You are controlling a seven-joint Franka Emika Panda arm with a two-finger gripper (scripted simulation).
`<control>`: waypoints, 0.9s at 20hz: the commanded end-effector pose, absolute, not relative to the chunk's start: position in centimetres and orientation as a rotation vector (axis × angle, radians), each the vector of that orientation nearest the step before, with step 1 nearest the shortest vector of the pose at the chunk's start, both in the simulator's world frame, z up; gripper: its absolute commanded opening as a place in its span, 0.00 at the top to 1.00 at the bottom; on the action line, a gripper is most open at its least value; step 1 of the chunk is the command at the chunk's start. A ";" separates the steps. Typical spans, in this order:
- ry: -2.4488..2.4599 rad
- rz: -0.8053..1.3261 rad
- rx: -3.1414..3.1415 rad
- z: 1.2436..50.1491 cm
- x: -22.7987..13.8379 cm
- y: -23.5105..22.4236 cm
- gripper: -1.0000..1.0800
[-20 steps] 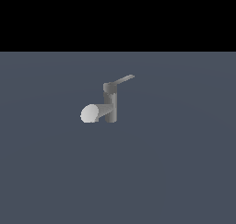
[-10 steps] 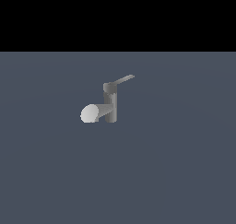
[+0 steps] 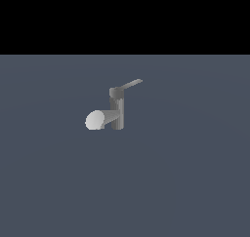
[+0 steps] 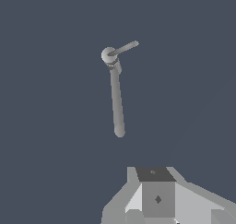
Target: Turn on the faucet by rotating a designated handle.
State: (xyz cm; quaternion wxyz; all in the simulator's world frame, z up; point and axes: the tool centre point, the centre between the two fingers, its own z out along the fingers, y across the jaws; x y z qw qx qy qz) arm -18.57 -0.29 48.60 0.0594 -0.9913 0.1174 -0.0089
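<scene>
Your gripper (image 4: 159, 209) shows only at the wrist view's edge, well apart from the faucet (image 3: 116, 111), holding nothing; you can't tell how wide its jaws stand. Aim for the thin handle (image 3: 131, 84) slanting off the post's cap. Come in low and you'll probably nudge the thick spout (image 3: 100, 119) instead.

Faucet (image 3: 116, 110) stood alone on the flat blue-grey table (image 3: 185, 182), roughly mid-frame. Post was upright. Thick spout pointed toward the exterior view's left and looked angled toward the camera, pale round end facing out. Handle (image 3: 131, 84) stuck out from the post cap toward the exterior view's right, rising slightly; thin and blurry at the tip, so exact tilt was hard to judge. Black band above the table.
</scene>
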 end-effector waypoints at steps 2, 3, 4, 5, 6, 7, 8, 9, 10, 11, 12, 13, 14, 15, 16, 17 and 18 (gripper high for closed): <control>0.499 0.003 -2.951 47.3 -15.9 -0.3 1.00; 0.542 0.012 -2.936 46.8 -15.1 -0.4 1.00; 0.586 0.022 -2.921 46.4 -14.3 -0.4 1.00; 0.630 0.031 -2.906 45.9 -13.5 -0.4 1.00; 0.673 0.040 -2.891 45.4 -12.7 -0.5 1.00; 0.718 0.049 -2.876 44.9 -11.9 -0.5 1.00; 0.762 0.058 -2.860 44.4 -11.2 -0.5 1.00; 0.806 0.067 -2.844 43.8 -10.4 -0.6 1.00; 0.851 0.075 -2.828 43.2 -9.7 -0.6 1.00; 0.896 0.084 -2.812 42.6 -8.9 -0.7 1.00; 0.941 0.092 -2.796 42.0 -8.2 -0.8 1.00; 0.986 0.100 -2.780 41.4 -7.5 -0.8 1.00; 1.031 0.107 -2.763 40.8 -6.8 -0.9 1.00; 1.077 0.114 -2.746 40.1 -6.1 -1.0 1.00; 1.122 0.121 -2.729 39.4 -5.4 -1.1 1.00; 1.168 0.127 -2.712 38.7 -4.7 -1.1 1.00; 1.213 0.132 -2.694 38.0 -4.0 -1.2 1.00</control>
